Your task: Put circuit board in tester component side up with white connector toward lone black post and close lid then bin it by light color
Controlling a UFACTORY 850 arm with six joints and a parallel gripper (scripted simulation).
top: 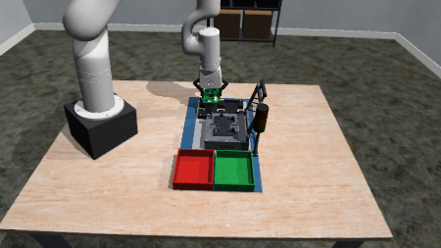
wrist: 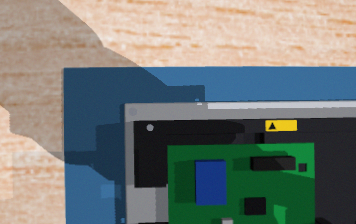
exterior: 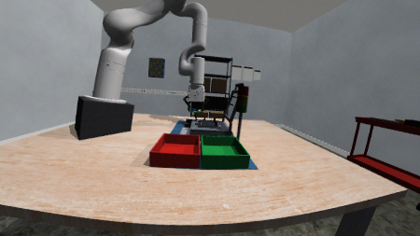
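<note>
My gripper (top: pixel 211 97) (exterior: pixel 196 111) points down and is shut on the green circuit board (top: pixel 211 95) (wrist: pixel 240 185), holding it level, component side up, above the back left of the station. The wrist view shows the board's blue block and black parts; its lower part is cut off and the fingertips are out of view. The grey tester (top: pixel 225 144) (exterior: pixel 210 131) stands in front of the board. Its black lid (top: pixel 254 100) stands raised at the right. The signal light (top: pixel 262 119) (exterior: pixel 243 99) shows no bright lamp. The pins and lone post are too small to tell.
The red bin (top: pixel 194 186) (exterior: pixel 174 160) and green bin (top: pixel 234 187) (exterior: pixel 225 162) stand side by side in front of the tester, both empty. A blue mat (top: pixel 187 140) (wrist: pixel 250 82) lies under the station. The signal light's pole (top: pixel 256 143) stands close to the tester's right side.
</note>
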